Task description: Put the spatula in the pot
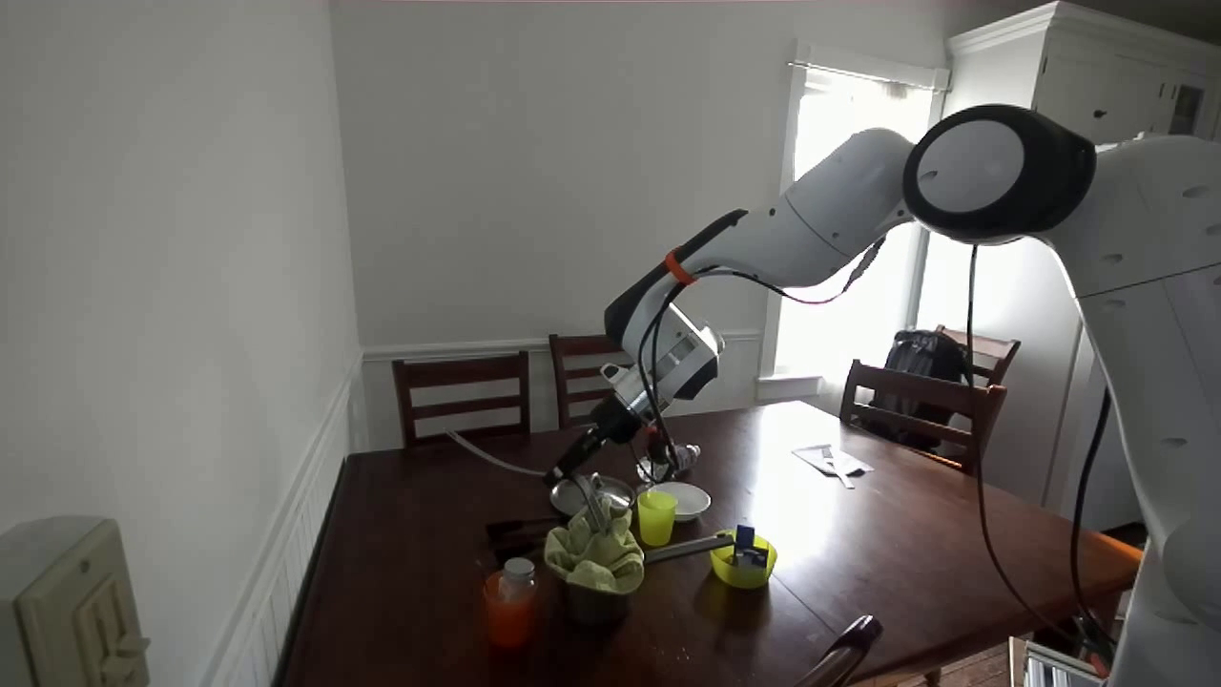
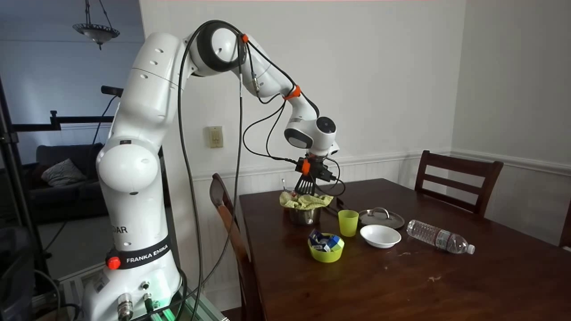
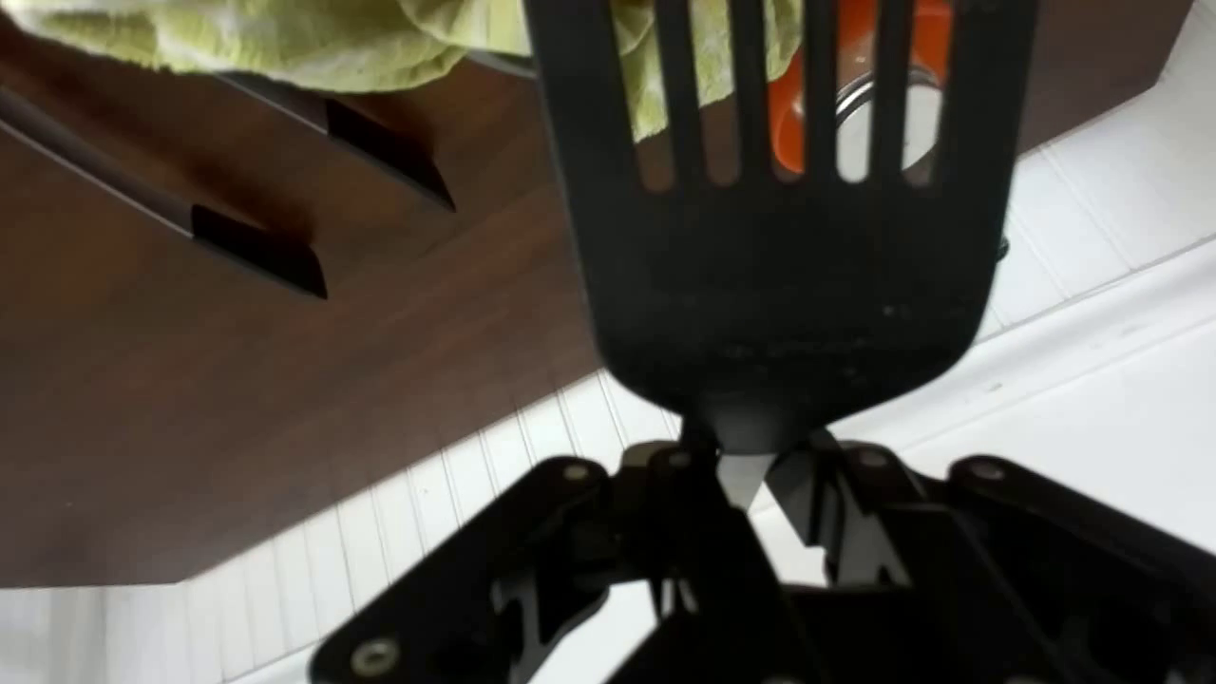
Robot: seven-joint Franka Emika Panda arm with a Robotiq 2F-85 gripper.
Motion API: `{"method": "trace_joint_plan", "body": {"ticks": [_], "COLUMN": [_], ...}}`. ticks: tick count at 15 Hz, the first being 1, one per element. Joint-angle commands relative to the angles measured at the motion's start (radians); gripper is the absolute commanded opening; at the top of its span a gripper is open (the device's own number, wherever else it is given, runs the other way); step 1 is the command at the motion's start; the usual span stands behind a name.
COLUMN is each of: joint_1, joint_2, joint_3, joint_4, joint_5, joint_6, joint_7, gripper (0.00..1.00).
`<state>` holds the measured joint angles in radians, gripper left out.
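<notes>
- Spatula (image 3: 779, 294) should be centred over the pot (image 2: 305, 217) before being lowered, so that its slotted end is brought down within the rim.
- Release is best delayed until the blade is borne by the cloth (image 2: 308, 202) bunched in the pot, lest the spatula be toppled outward.
- The neck is pinched by the gripper (image 3: 750, 450); beyond the grip, the blade is held slanting down above the pot. Whether the cloth is touched cannot be told.

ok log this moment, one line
black gripper: gripping slotted black spatula | spatula: over crumpled yellow-green cloth, contact unclear | cloth: in round metal pot
</notes>
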<state>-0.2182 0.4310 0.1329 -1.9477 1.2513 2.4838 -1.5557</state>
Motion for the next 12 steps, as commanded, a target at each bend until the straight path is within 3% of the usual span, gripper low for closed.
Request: {"method": "trace_joint_plan", "body": {"ticks": [1,4,12], "joint_1": [0.035,0.051,0.074], "joint_2": [0.091,0.157,0.212], "joint_3": [-0.041,-0.061,-0.131], "joint_4": [0.068,0.111,0.08], "joint_5": [0.111,0.186,0.07], "joint_6": [-0.011,-0.011,-0.163], "joint_7": [-0.007,-0.013,0.106], "gripper": [0.04,0.04,0.04]}}
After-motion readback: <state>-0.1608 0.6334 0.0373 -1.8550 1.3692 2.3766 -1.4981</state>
